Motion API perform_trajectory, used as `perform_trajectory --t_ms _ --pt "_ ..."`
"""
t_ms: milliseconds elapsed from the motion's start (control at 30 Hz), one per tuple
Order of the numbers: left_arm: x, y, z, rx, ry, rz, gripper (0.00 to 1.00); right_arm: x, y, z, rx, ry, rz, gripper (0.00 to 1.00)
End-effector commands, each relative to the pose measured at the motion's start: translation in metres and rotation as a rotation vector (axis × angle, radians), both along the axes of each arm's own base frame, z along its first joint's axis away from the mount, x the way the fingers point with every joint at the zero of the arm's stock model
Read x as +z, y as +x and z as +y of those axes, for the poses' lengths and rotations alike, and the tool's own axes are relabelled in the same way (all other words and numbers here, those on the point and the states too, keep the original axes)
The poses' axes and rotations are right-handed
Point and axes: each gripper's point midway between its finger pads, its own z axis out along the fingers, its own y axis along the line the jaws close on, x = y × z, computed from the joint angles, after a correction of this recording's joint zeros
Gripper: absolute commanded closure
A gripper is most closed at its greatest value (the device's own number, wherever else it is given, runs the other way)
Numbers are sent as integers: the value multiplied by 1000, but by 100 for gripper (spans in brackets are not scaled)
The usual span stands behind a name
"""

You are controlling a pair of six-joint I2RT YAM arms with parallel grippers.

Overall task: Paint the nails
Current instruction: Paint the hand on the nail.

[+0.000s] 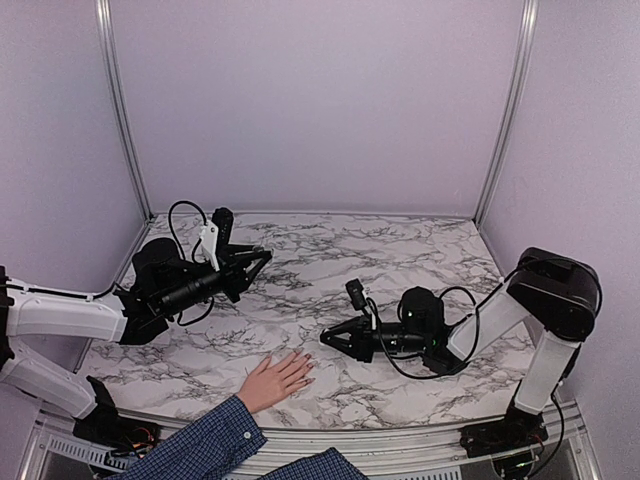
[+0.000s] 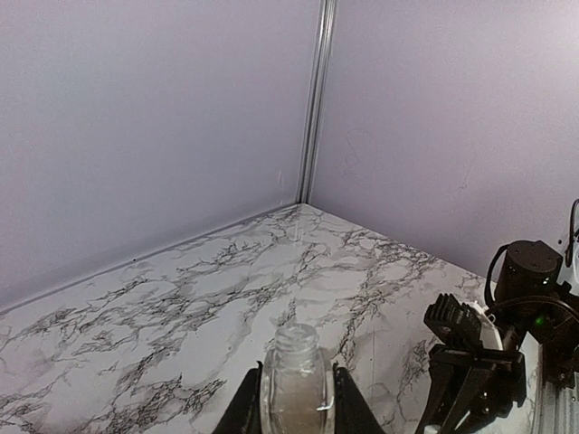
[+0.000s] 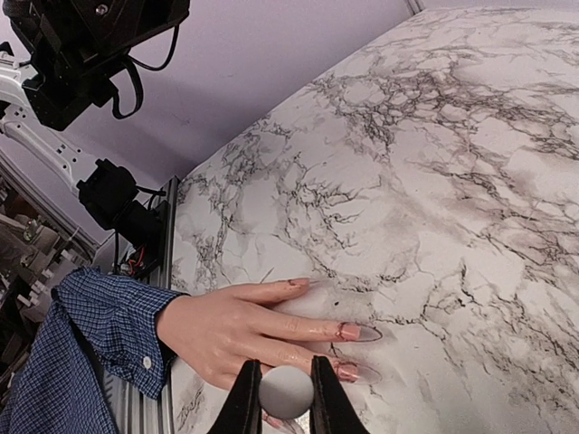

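Here, the marble tabletop (image 1: pixel 400 250) is closed in by lavender walls (image 1: pixel 320 100) at the back and on both sides, with aluminium posts (image 1: pixel 120 110) in the back corners. A broad stretch of marble lies between the arms and the back wall.

A human hand (image 1: pixel 275 380) in a blue plaid sleeve (image 1: pixel 200 445) lies flat at the near edge, between the two arms, fingers spread and pointing right. The nails (image 3: pixel 349 332) sit at the fingertips on the marble, and those in the right wrist view look pink and glossy.

The right end effector (image 1: pixel 326 338) hangs low just beyond the fingertips, closed on a white round cap (image 3: pixel 287 389). Nothing hangs under the cap.

The left end effector (image 1: pixel 264 256) is well apart near the left wall, clamped on a small clear glass bottle (image 2: pixel 296 375). The bottle stands upright with its neck uncapped, and its contents cannot be made out.
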Motion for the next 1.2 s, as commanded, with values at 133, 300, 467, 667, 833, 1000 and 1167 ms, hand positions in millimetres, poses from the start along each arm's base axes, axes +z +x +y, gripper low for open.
perform_trajectory --t_ms 133,300,467,667,833,1000,1167 --pt "11 7 -3 2 -21 -26 100 8 15 9 -33 49 -21 100" --pt "9 7 -3 0 -20 -21 100 6 17 12 -34 44 -24 100" --pt "8 7 -2 -1 -19 -20 100 -1 17 14 -30 29 -13 100" --pt "9 7 -3 -4 -22 -19 100 -3 17 20 -19 27 -18 100" --pt "10 7 -5 -13 -23 -20 100 -10 16 21 -18 15 -12 100" --pt "7 7 -6 -18 -22 -14 100 -16 19 22 -24 -7 -10 100" --pt "6 8 -7 -20 -20 -13 100 -19 20 24 -22 -15 -9 100"
